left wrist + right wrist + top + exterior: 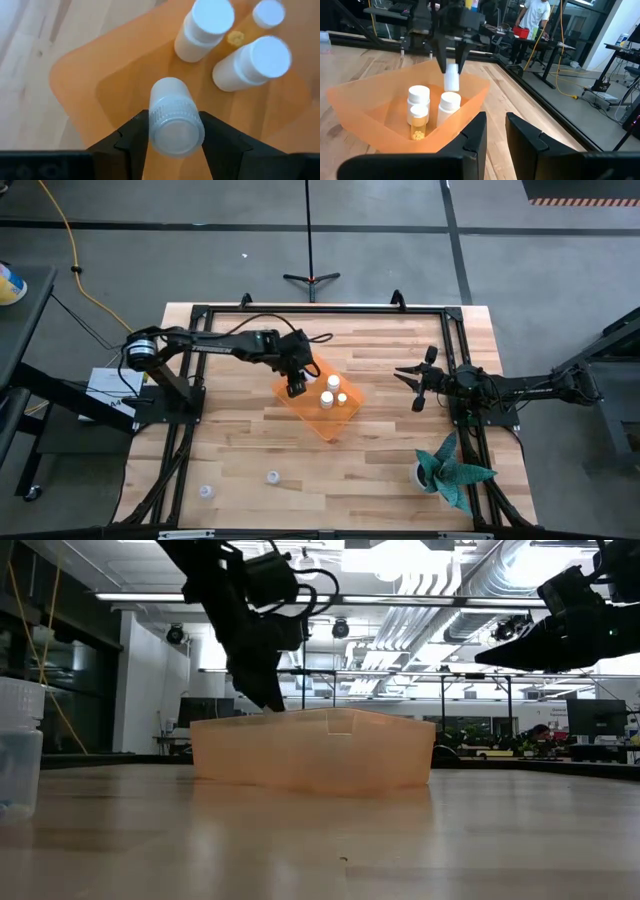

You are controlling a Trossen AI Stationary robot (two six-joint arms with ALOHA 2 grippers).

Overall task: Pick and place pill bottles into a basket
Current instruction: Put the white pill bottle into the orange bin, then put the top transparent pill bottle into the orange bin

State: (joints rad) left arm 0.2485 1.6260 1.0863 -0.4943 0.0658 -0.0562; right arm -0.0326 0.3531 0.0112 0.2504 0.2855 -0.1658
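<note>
While over the basket [318,412], left end effector [172,131] pinching a pill bottle [174,119], right end effector [413,386] nearly closed.

The basket [318,406] sits at the middle of the desk [380,470]. Three pill bottles [333,392] stand inside it, toward its 3 o'clock side. The left pincer [296,387] hangs over the basket's 9 o'clock corner with a fourth bottle [172,117] between its fingers. The right pincer [414,385] is at 3 o'clock, well apart from the basket. Two more bottles [272,477] lie at 7 o'clock near the desk's edge. A plant [452,472] stands at 4 o'clock.
</note>
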